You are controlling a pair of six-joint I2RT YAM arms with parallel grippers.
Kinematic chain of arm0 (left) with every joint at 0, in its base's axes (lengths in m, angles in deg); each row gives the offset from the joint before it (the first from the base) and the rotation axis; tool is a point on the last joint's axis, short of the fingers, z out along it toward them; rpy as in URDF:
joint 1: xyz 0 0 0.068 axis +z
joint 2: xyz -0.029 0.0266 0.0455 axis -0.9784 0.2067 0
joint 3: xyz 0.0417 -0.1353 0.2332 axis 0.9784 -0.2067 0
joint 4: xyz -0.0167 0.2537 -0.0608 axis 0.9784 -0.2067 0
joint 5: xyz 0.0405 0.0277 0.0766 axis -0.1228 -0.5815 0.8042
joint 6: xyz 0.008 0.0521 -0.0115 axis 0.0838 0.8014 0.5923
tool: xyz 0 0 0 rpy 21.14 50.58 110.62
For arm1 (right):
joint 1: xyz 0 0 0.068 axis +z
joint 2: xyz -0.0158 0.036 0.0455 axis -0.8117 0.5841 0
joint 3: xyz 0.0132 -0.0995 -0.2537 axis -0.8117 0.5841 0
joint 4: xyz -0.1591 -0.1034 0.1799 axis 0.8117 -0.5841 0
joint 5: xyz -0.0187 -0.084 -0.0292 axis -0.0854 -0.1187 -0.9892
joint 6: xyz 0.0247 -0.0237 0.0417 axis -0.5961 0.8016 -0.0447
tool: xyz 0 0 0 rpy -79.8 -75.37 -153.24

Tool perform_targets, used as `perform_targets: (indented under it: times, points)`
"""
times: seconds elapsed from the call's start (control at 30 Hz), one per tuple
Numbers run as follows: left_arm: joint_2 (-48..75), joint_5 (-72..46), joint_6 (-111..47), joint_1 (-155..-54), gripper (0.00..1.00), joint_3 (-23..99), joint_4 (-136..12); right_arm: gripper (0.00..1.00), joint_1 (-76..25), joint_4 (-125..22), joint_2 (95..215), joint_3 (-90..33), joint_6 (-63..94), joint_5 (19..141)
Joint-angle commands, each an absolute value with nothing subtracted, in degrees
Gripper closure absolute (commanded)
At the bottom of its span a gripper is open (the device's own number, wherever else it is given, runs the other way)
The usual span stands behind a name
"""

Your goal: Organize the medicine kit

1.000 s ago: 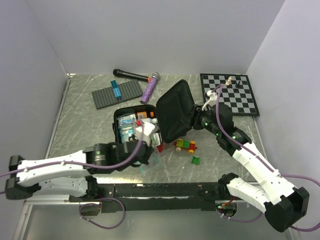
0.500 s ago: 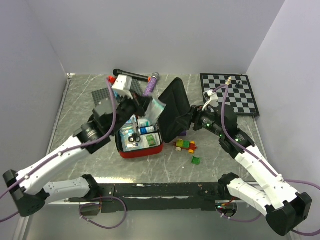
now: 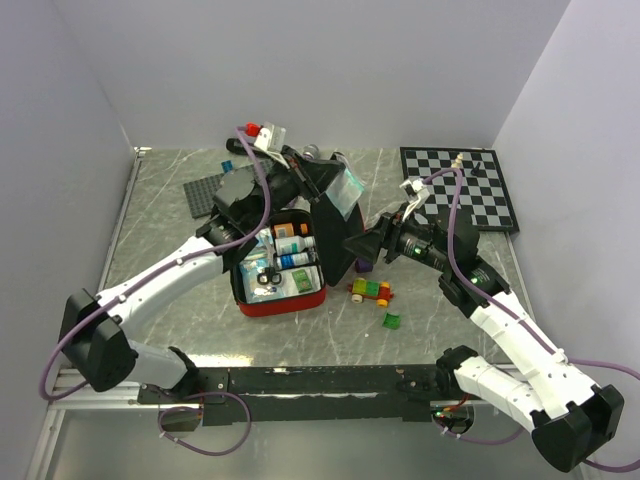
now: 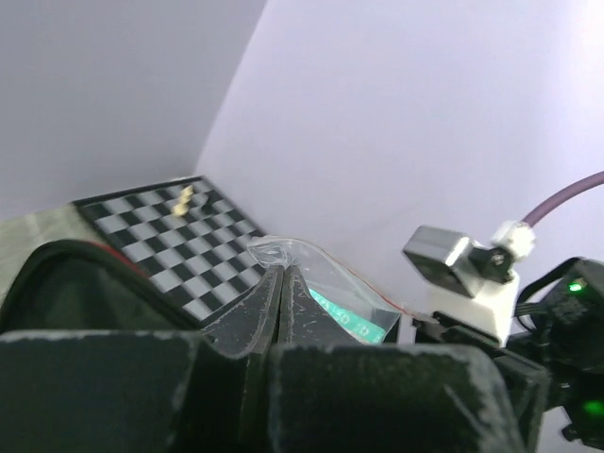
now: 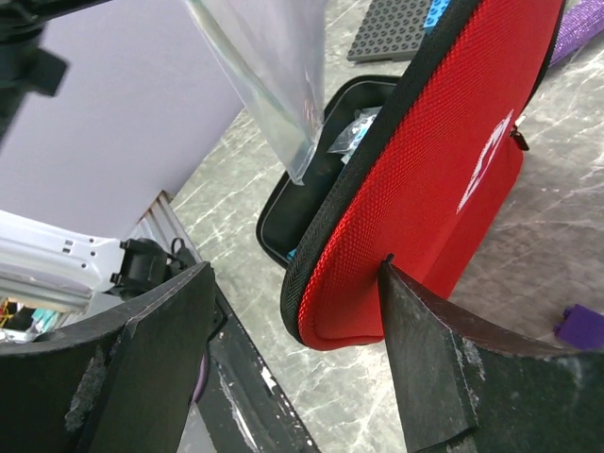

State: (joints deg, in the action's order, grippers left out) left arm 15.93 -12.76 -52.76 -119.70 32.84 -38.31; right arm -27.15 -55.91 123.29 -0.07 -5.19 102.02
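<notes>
Swinging high over the grey marbled table [image 3: 150, 225], the white left arm [image 3: 165, 278] now reaches across to the far side of the case, where a second ago it lay low at the near edge. The white right arm [image 3: 512, 335] meets it from the other side. Between them, mid-table, sits the medicine kit [image 3: 285, 303], a red soft fabric zip case. Its base is flat and open upward, nearly square, the slightly longer run going far to near, hinge side toward the right arm. Its lid [image 5: 453, 142], already raised a second ago, now stands almost upright, black lining facing left and red shell with white emblem facing right. The right gripper [image 5: 294, 267] is spread about the lid's lower rim, one finger touching the shell, propping rather than clamping. The left gripper [image 4: 281, 283] is pressed together on a clear plastic bag [image 4: 330, 283] with a green label, hoisted beside the lid's top edge. The bag looks bound for the kit, not yet stowed. Small packets and tubes [image 3: 282, 262] already fill the base.
</notes>
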Motion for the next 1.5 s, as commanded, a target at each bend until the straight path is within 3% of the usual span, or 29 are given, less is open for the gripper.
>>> perform_targets:
  times: [0.0,0.67,1.23,1.3,1.37,1.47]
  points:
    - [18.02,-21.13,-59.59,-117.19,0.99,30.53,-20.52,0.23,-27.46,-53.99,122.71,-1.16,-5.7,103.75]
    - [29.53,-34.14,-77.52,-110.33,0.99,27.01,2.08,0.23,-28.69,-55.76,120.6,-0.19,-5.35,104.98]
    - [33.41,-40.39,-74.11,-108.92,0.99,29.65,-9.58,0.22,-28.77,-54.96,120.77,0.25,-5.52,105.07]
    - [32.44,-40.39,-72.53,-108.92,0.77,29.56,-13.18,0.22,-28.77,-54.87,120.86,0.16,-5.78,105.24]
    - [31.3,-40.74,-70.95,-108.57,0.67,29.65,-15.21,0.22,-28.78,-54.88,120.95,0.07,-5.87,105.33]
    - [28.76,-39.52,-69.63,-107.61,0.36,29.56,-19.6,0.22,-28.78,-54.7,121.13,-0.02,-6.14,105.5]
